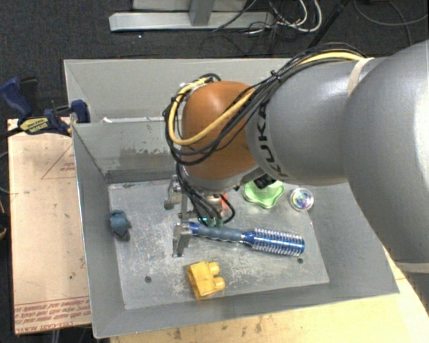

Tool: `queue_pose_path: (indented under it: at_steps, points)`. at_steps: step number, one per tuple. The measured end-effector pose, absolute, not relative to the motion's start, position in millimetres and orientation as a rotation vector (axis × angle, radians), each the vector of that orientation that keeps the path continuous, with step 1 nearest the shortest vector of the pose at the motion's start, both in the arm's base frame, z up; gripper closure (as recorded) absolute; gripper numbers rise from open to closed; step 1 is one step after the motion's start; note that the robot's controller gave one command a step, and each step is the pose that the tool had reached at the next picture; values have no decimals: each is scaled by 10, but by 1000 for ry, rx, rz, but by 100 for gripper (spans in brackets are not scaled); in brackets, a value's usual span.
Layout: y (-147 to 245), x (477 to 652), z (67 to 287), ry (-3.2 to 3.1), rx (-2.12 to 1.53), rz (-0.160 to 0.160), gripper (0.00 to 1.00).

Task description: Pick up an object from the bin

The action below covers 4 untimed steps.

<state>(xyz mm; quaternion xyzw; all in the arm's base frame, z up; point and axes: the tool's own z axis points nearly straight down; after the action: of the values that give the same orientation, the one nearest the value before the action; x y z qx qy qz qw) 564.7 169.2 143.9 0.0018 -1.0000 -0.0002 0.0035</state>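
Note:
My gripper point(178, 221) is down at the bin floor, left of the middle, and stands open. One metal finger point(181, 242) points toward the front, the other point(173, 198) sits further back. A blue tool with a ribbed handle point(255, 239) lies flat to the right. Its thin end reaches in beside the front finger, and I cannot tell whether they touch. A yellow block point(206, 279) lies just in front of the gripper, apart from it.
A small blue-grey lump point(119, 224) rests near the left wall. A green piece point(264, 193) and a shiny round thing point(300, 199) lie at the right, partly under the arm. The orange dome and cables hang over the bin's back middle.

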Motion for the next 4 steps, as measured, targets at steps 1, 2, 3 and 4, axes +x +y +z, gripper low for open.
queue_pose_path:
  at_steps: [1,2,3,4]
  points:
    - [1224,5841,794,-3143,-7,-1,0]
    - [782,5826,769,-3158,-3,-16,0]
    - [779,5836,784,-3160,1,-10,100]
    - [775,5881,1662,-3151,10,-4,100]
